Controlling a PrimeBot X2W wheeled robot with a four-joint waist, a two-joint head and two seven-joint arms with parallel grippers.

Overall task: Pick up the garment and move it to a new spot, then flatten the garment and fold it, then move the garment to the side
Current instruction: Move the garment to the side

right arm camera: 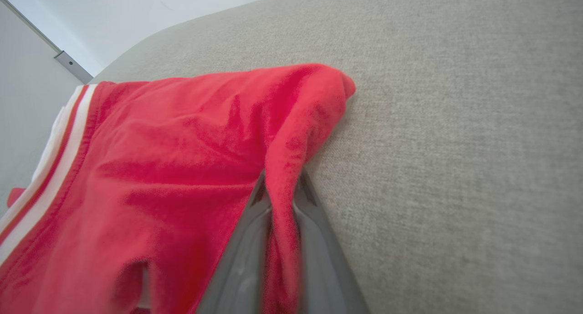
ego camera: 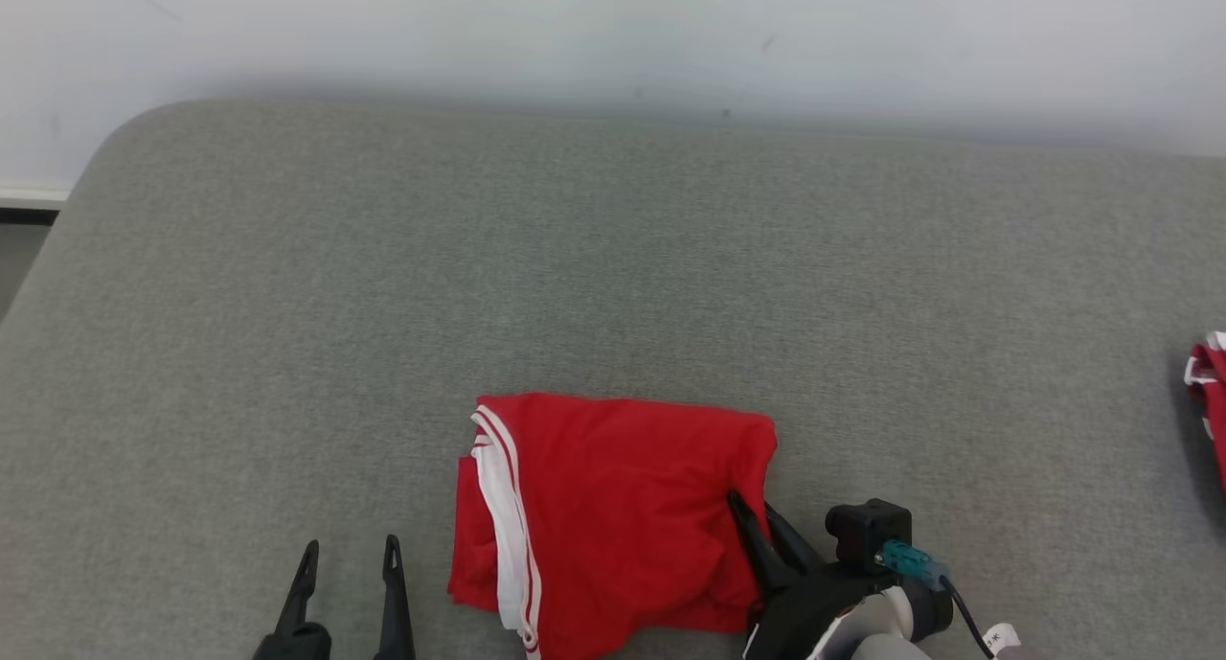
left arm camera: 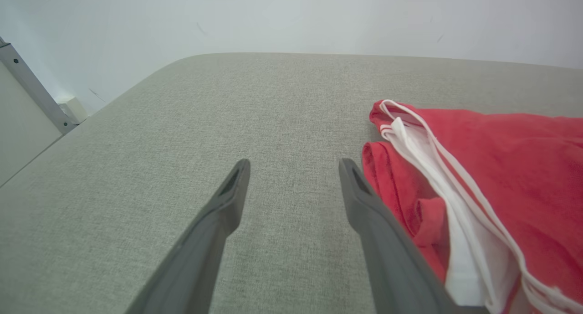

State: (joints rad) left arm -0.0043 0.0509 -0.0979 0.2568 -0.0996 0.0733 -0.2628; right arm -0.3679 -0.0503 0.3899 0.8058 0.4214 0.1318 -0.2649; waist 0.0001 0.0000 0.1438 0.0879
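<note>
Two garments total: folded garment (ego camera: 613,507) bottom centre, second garment (ego camera: 1209,392) right edge. Left gripper (ego camera: 351,543), right gripper (ego camera: 751,503), one cushion (ego camera: 613,258).

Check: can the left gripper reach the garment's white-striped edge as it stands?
Probably yes: the left gripper is open, close beside the striped edge of the garment, with bare cushion between them.

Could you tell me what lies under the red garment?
The grey cushion carries the garment; the right pincer pinches a fold at its edge. Anything between its layers is covered.
</note>
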